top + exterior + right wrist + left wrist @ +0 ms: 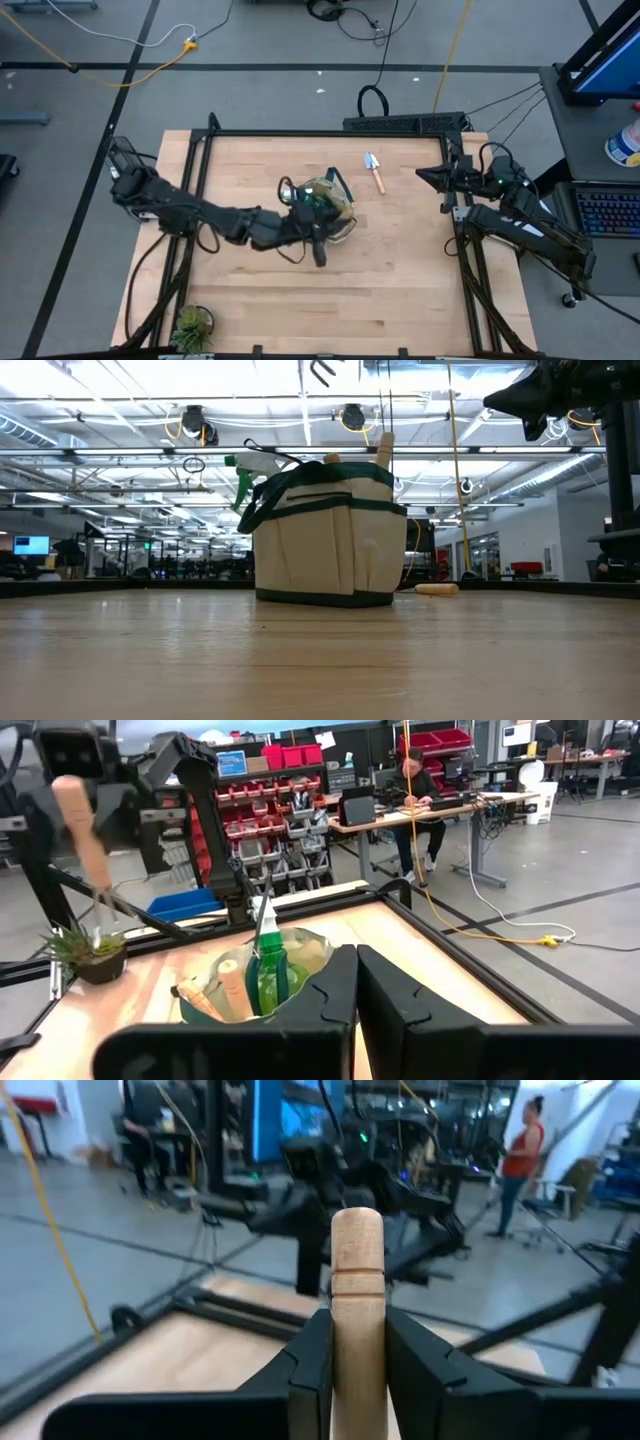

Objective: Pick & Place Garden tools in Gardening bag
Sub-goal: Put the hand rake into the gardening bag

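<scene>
High view: left end effector point(318, 226) sits over the gardening bag point(332, 205) mid-bench; one trowel point(375, 171) lies loose on the bench point(400, 270) just beside the bag, so at least that one is left. Right end effector point(432, 176) waits at the far right edge.

Low view: bag upright, spray bottle point(243, 472) and wooden handles poking out, so several tools are already in.

Left wrist view: fingers point(312, 1355) clamped on a wooden-handled tool point(357, 1290), likely mid-placement.

Right wrist view: own fingers point(335, 990) closed, empty; the held tool hangs above and beside the bag, not in yet; potted plant point(88, 952) stays out.
</scene>
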